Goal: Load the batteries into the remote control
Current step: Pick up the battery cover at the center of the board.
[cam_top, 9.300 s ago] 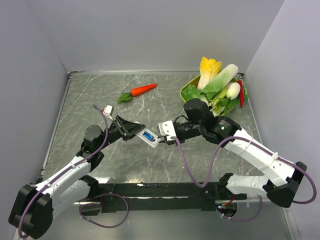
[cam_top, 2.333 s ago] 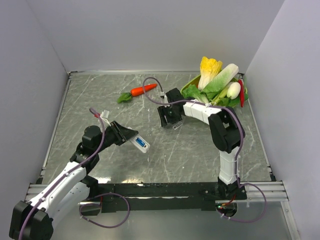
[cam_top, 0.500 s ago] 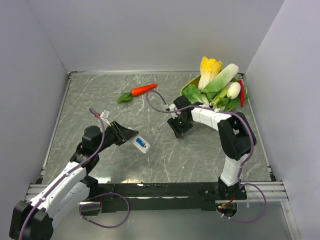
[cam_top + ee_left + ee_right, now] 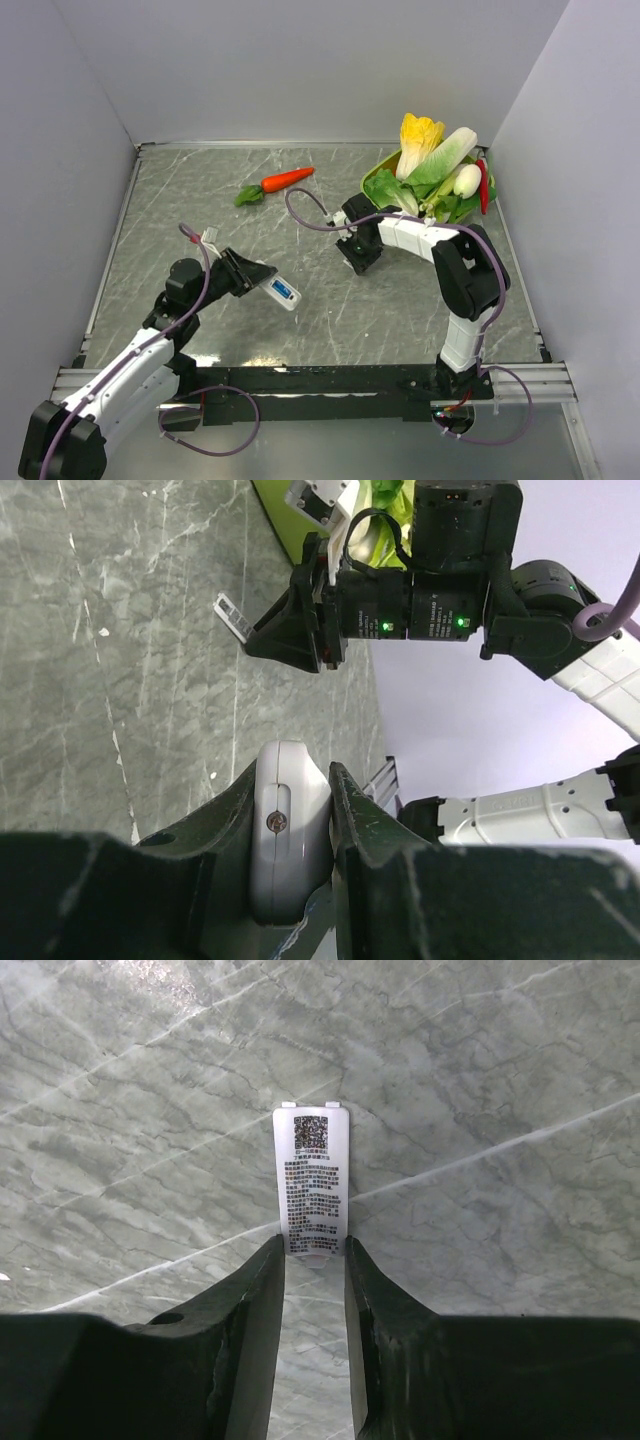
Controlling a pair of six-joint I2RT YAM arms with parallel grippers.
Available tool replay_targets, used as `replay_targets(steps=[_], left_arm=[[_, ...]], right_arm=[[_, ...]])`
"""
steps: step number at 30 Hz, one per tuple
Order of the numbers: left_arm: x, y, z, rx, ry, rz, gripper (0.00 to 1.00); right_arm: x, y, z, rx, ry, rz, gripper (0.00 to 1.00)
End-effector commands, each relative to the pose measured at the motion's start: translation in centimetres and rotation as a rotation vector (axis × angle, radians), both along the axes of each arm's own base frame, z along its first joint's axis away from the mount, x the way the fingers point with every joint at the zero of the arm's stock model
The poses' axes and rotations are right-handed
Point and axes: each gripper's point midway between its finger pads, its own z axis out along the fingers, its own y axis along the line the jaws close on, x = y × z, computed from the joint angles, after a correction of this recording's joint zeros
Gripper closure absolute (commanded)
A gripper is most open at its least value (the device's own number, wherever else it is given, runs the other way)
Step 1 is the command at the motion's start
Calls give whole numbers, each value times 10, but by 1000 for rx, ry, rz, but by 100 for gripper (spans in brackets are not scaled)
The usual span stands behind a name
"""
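Note:
My left gripper [image 4: 262, 280] is shut on the white remote control [image 4: 281, 292] and holds it above the table, left of centre. A bright-blue patch, the batteries [image 4: 284, 293], shows in the remote's open back. In the left wrist view the remote [image 4: 285, 830] is clamped edge-on between the fingers and the batteries are hidden. My right gripper [image 4: 360, 262] is low at the table's centre. In the right wrist view its tips [image 4: 315, 1245] close on the near end of a thin white battery cover [image 4: 312, 1180] with a printed label. The cover also shows in the left wrist view [image 4: 232, 616].
An orange carrot [image 4: 285, 180] lies at the back centre. A green bowl [image 4: 368, 182] heaped with vegetables stands at the back right, close behind my right arm. Grey walls enclose the marble table on three sides.
My right gripper has turned and come down over the battery cover since 2.3 s ago. My left gripper has shifted slightly with the remote, which it has held throughout.

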Motion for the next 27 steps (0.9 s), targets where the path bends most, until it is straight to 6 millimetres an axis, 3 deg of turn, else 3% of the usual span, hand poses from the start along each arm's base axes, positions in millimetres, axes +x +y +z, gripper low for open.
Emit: replay_targets(steps=[1,5,8,14,15,17,21,27], left_arm=[[5,0,23,-101,-70,23,99],[4,3,18,-164,-69,52,99],[2,4,15,-222,-60,62,99],[0,9,11,-279,-51,94,99],[-1,10,12,-284,-56,99,99],[-1,14,12,-300,-63,120,99],[-1,17,12,-297,-72,136,99],[0,20,16,-300,-88,155,99]], right_arm=[[3,5,17,17,-55,20,85],[-6,19,43,61,-79,45,88],[-19,34,74,96,-98,80,92],[-49,72,159,165,-177,200,97],[-58,69,164,145,-154,211,98],[-72,85,186,165,-161,268,98],[-103,97,202,126,-106,350,98],[-125,124,220,74,-91,436,99]])
